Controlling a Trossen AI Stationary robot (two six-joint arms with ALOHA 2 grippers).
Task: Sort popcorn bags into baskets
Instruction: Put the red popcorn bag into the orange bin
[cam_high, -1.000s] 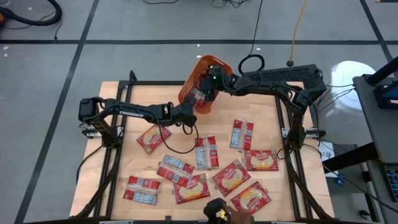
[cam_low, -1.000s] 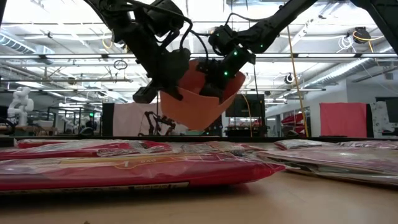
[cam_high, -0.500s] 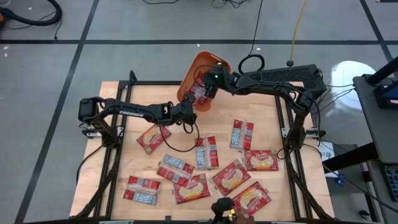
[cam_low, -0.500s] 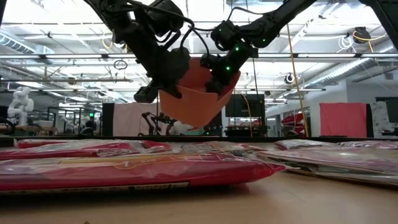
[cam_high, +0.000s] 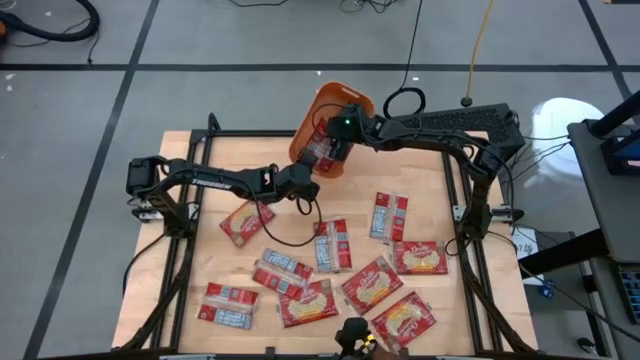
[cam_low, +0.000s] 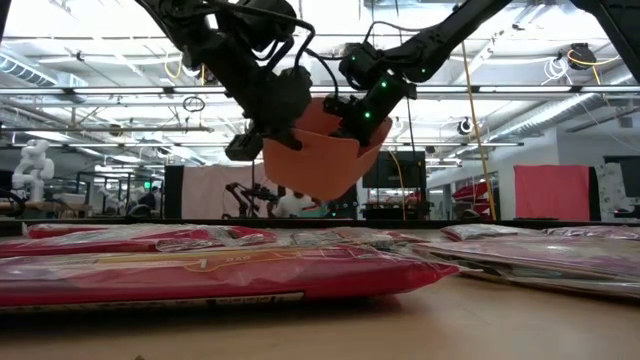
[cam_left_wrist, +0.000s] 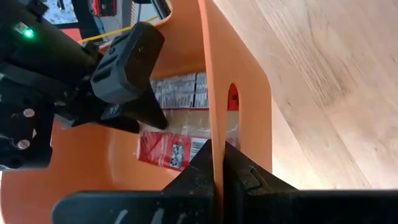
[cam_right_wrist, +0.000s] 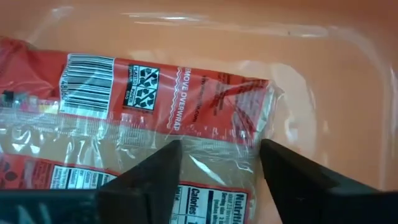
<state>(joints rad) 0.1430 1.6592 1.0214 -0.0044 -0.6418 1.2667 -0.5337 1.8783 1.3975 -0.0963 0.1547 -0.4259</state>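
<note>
The orange basket hangs tilted above the table's far middle, and my left gripper is shut on its wall. One popcorn bag, back side showing, lies inside it. My right gripper reaches into the basket from the right. It is open, with a finger on either side of the bag's clear-sealed end. Several more popcorn bags lie flat on the wooden table. My left gripper pinches the basket's side wall at its rim, beside the hand-hole, one finger inside and one outside. The fingers come from the table's left, slanting down. The basket is lifted clear of the table and tipped. Whether my right gripper touches the bag I cannot tell.
Black frame rails run along the table's sides. A dark cable loops over the table below the left arm. Loose bags fill the near half; bare wood shows at the far right and far left.
The basket has tipped a little in my left gripper's hold and sits slightly higher in the low view. My right gripper has rolled about its own axis inside the basket, staying over the bag.
</note>
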